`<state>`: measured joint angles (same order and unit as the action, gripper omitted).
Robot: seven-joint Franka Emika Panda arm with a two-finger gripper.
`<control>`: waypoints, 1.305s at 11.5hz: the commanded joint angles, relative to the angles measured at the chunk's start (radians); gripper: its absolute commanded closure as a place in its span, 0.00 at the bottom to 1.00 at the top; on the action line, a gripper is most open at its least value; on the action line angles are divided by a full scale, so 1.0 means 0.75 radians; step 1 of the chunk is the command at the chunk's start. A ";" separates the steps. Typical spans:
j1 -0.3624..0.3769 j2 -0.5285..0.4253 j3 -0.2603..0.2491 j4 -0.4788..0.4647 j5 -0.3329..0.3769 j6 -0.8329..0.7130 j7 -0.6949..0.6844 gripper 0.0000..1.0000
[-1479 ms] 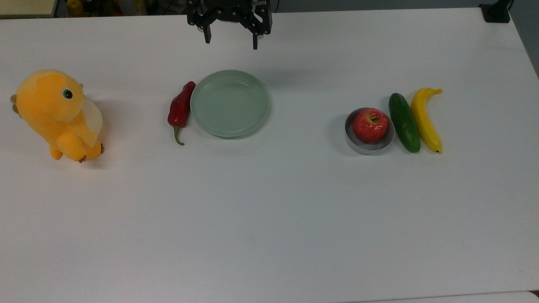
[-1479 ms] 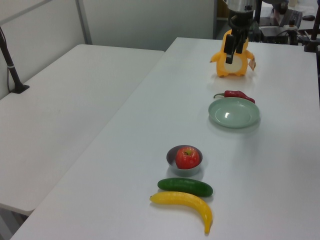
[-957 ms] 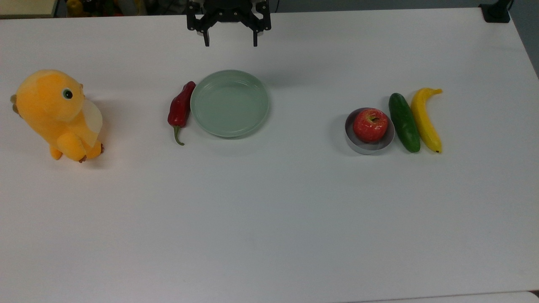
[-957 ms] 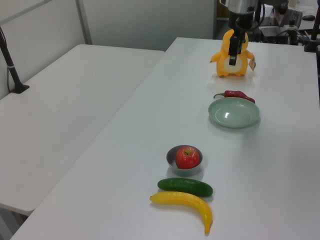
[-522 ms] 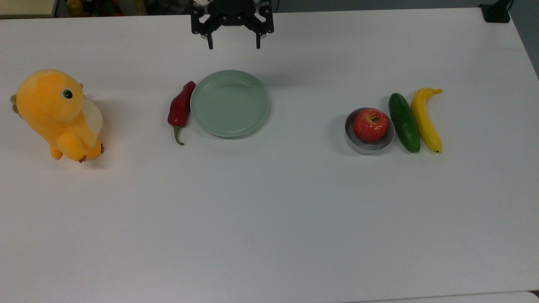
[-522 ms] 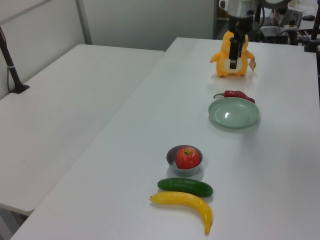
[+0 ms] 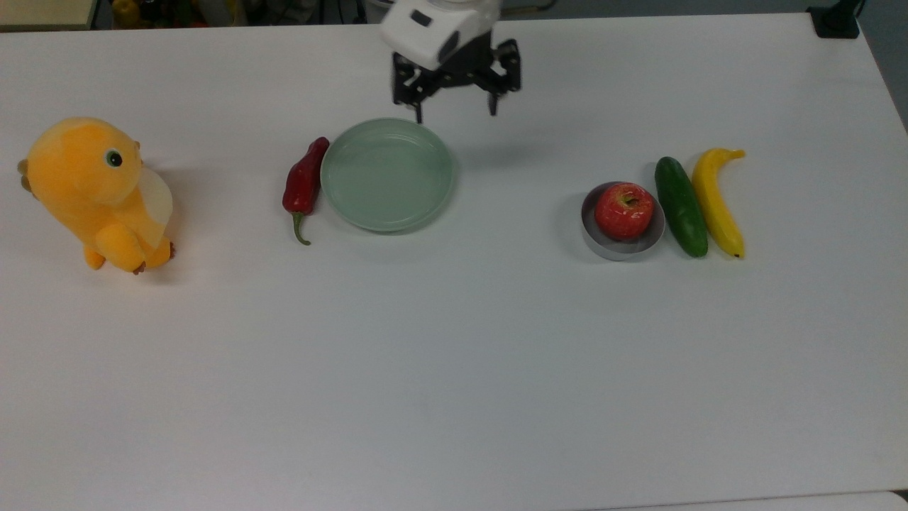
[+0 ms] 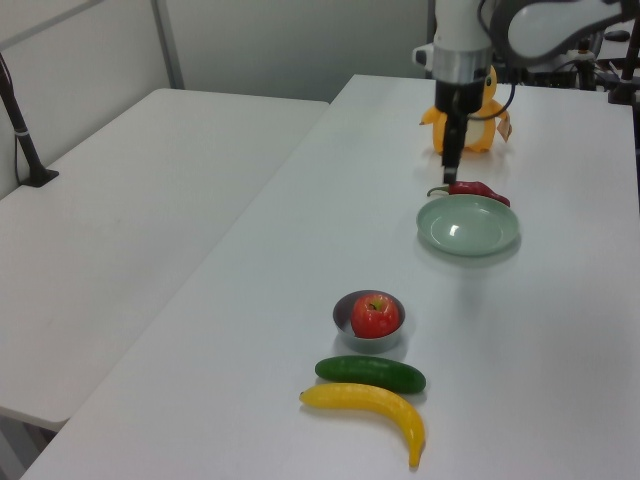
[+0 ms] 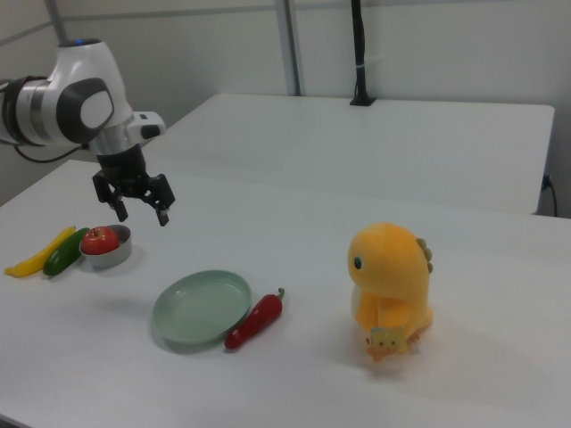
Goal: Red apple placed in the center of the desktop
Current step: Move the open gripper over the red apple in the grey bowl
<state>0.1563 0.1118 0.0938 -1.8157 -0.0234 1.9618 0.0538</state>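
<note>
- White and wide, the desktop (image 7: 454,369) fills the scene, with a second pale table beside it and a grey wall behind in the left view.
- Landmark for everything is the small grey bowl (image 7: 622,245). The red apple (image 7: 624,211) sits inside it, stem dimple up, which keeps a round fruit from rolling off.
- Touching the bowl on the top view's right lies a green cucumber (image 7: 681,206), and just beyond that a yellow banana (image 7: 716,202), the two laid side by side.
- Well away from the bowl on the top view's left rests a pale green plate (image 7: 386,174), a red chili pepper (image 7: 303,183) tucked against its far rim. Further off that way stands an orange plush toy (image 7: 99,191).
- The gripper (image 7: 454,111) hangs above the table with its fingers spread and nothing between them, up and to the top view's left of the bowl, nearer the plate's edge.
- My read: it is on the approach, fingers opened wide for a fist-sized fruit.
- Plenty of bare tabletop lies below the bowl in the top view, so the drop spot looks unobstructed.
- One risk: the bowl wall may crowd the fingers on the way down.
</note>
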 commanded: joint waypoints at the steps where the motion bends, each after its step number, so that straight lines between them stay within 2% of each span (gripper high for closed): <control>1: 0.008 0.059 0.122 0.001 -0.014 0.145 0.067 0.00; 3: 0.055 0.090 0.167 0.007 -0.014 0.239 0.071 0.00; 8: 0.225 0.266 0.169 0.071 -0.083 0.478 0.251 0.00; 9: 0.248 0.323 0.169 0.113 -0.108 0.515 0.296 0.00; 10: 0.252 0.360 0.169 0.130 -0.195 0.536 0.353 0.00; 11: 0.254 0.385 0.169 0.132 -0.240 0.570 0.392 0.00; 15: 0.278 0.462 0.169 0.136 -0.325 0.632 0.419 0.00</control>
<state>0.3488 0.4273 0.2262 -1.7312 -0.2280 2.4196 0.3394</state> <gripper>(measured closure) 0.000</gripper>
